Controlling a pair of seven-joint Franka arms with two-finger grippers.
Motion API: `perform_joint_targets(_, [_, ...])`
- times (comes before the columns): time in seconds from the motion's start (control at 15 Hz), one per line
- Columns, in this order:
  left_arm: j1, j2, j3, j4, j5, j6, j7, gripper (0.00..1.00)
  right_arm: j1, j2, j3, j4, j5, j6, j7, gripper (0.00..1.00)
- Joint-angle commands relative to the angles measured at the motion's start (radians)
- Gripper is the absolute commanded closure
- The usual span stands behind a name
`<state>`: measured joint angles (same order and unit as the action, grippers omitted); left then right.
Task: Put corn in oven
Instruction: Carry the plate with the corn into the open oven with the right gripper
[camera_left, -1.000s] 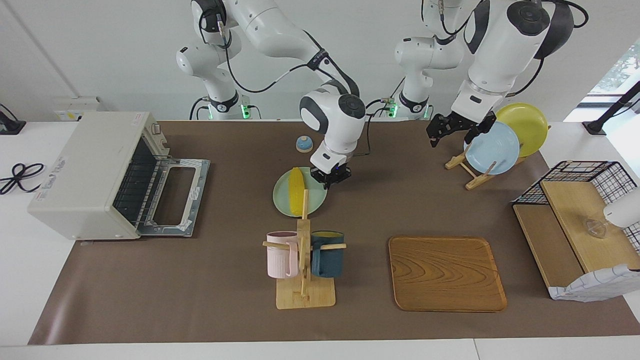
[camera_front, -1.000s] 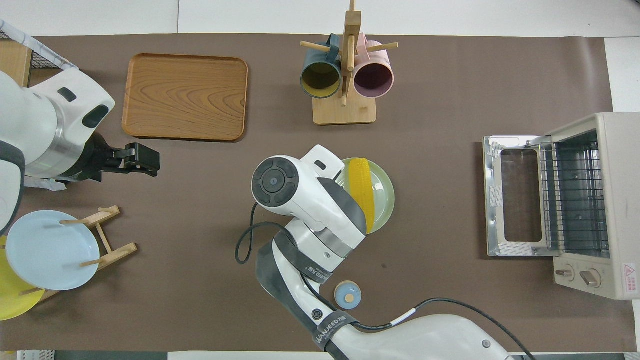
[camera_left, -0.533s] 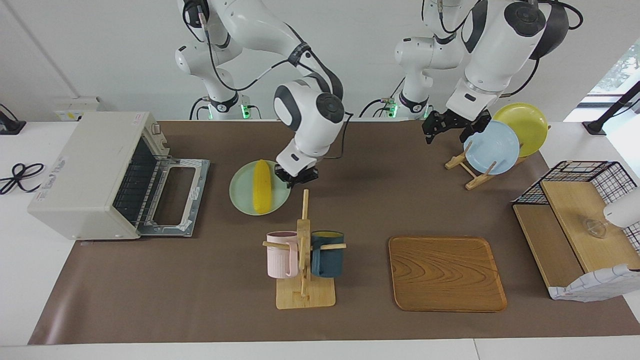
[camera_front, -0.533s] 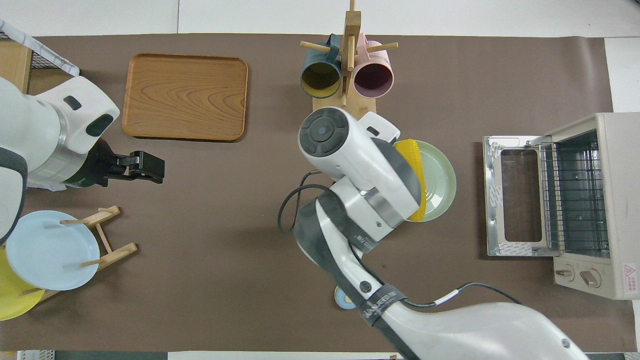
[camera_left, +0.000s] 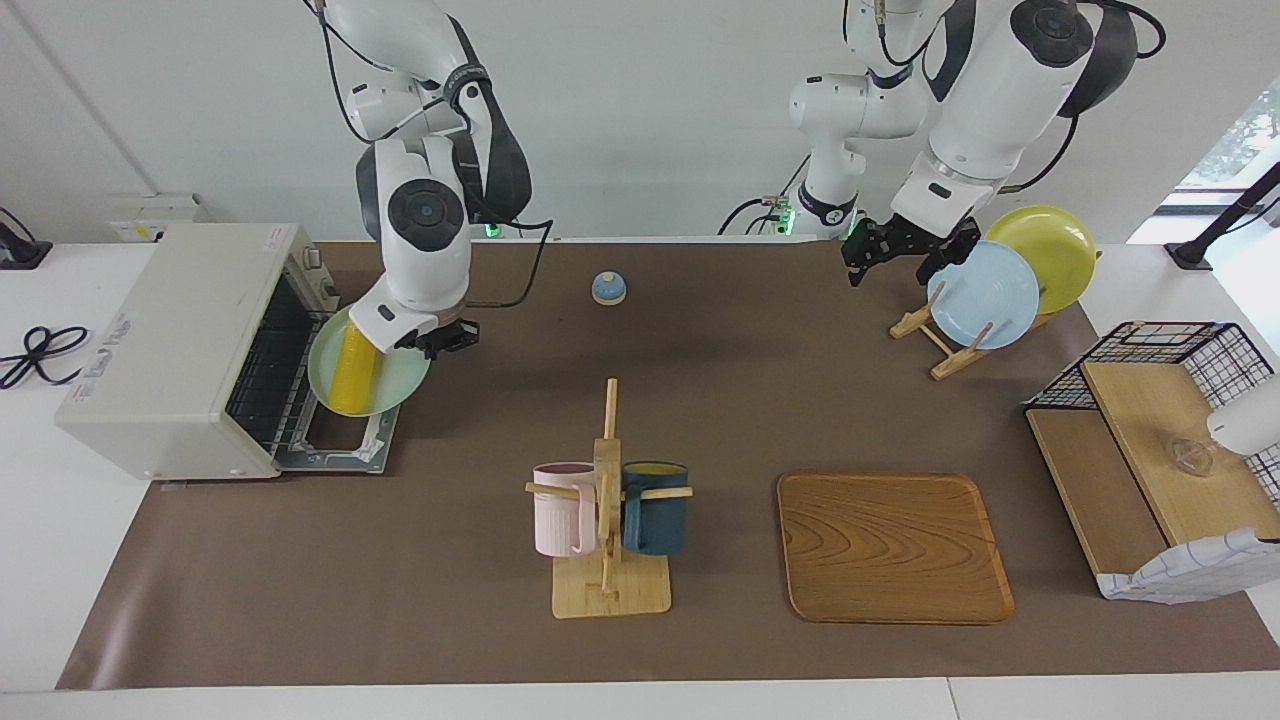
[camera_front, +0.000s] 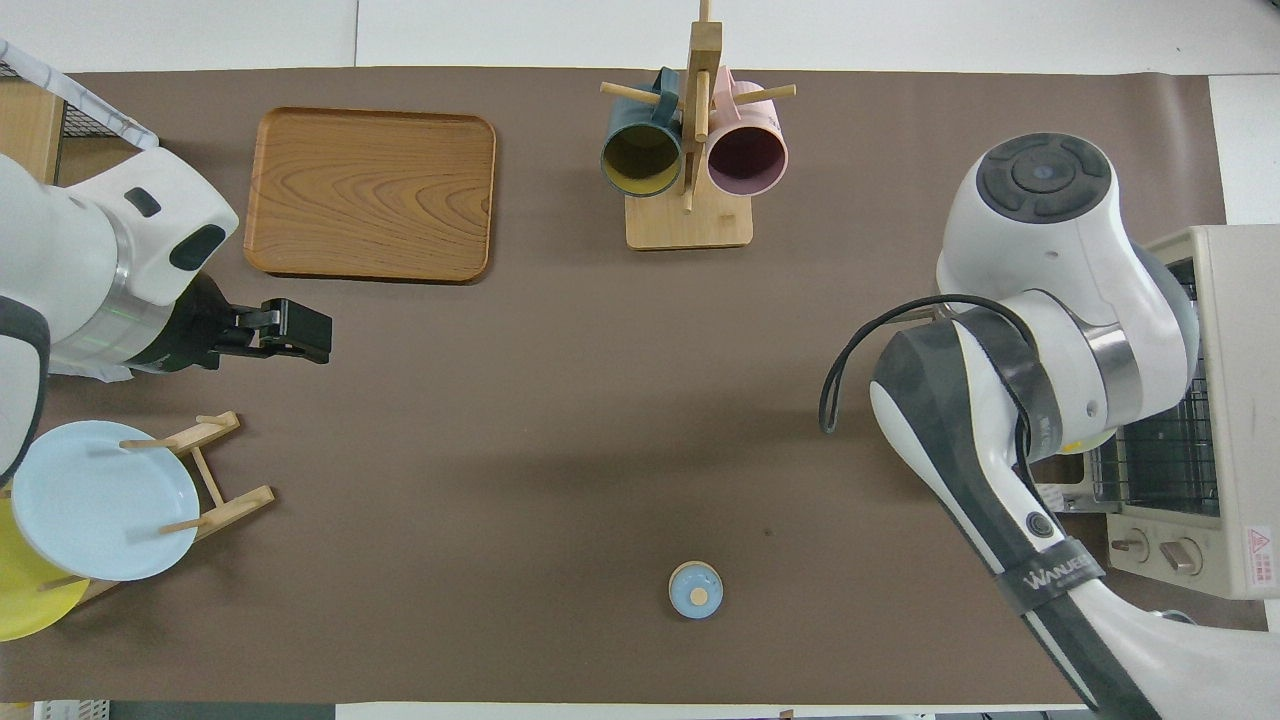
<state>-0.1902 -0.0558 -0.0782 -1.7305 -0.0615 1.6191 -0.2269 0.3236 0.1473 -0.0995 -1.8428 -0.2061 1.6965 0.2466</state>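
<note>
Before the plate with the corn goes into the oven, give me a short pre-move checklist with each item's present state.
1. Oven door down and open: ok.
2. Corn lying on the green plate: ok.
3. Right gripper shut on the plate's rim: ok.
4. Plate level: not ok, it tilts down toward the oven.
5. Plate over the door, in front of the rack: ok.
6. Left gripper waits open by the plate stand, out of the way: ok.
</note>
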Motion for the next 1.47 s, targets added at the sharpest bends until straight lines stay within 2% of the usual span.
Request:
perform_joint_targets(0.0, [-0.003,-0.013,0.003,-0.001,-0.011,0.01,0.014,0.0,-0.06,-0.031,0.015,-0.059,-0.053,0.032,-0.074,1.0])
perform_joint_targets(0.2, [-0.003,-0.013,0.003,-0.001,-0.011,0.008,0.009,0.0,-0.13,-0.037,0.015,-0.101,-0.059,0.11,-0.151,1.0])
perform_joint_targets(0.33, [-0.002,-0.013,0.003,0.002,-0.011,0.008,0.011,0.0,-0.146,-0.054,0.015,-0.165,-0.068,0.193,-0.159,1.0])
perform_joint_targets(0.47, [-0.002,-0.012,0.003,0.006,-0.011,0.004,0.011,0.0,-0.164,-0.067,0.015,-0.211,-0.102,0.224,-0.164,1.0])
perform_joint_targets(0.87, [-0.003,0.033,0.006,0.071,-0.004,-0.021,0.012,0.0,-0.262,-0.078,0.017,-0.236,-0.13,0.219,-0.302,1.0])
perform_joint_targets(1.33, [-0.005,0.04,0.006,0.089,-0.004,-0.045,0.012,0.0,-0.294,-0.097,0.017,-0.296,-0.119,0.265,-0.309,1.0])
perform_joint_targets(1.4, [-0.006,0.04,0.005,0.089,-0.004,-0.053,0.012,0.0,-0.304,-0.097,0.017,-0.297,-0.118,0.272,-0.316,0.96])
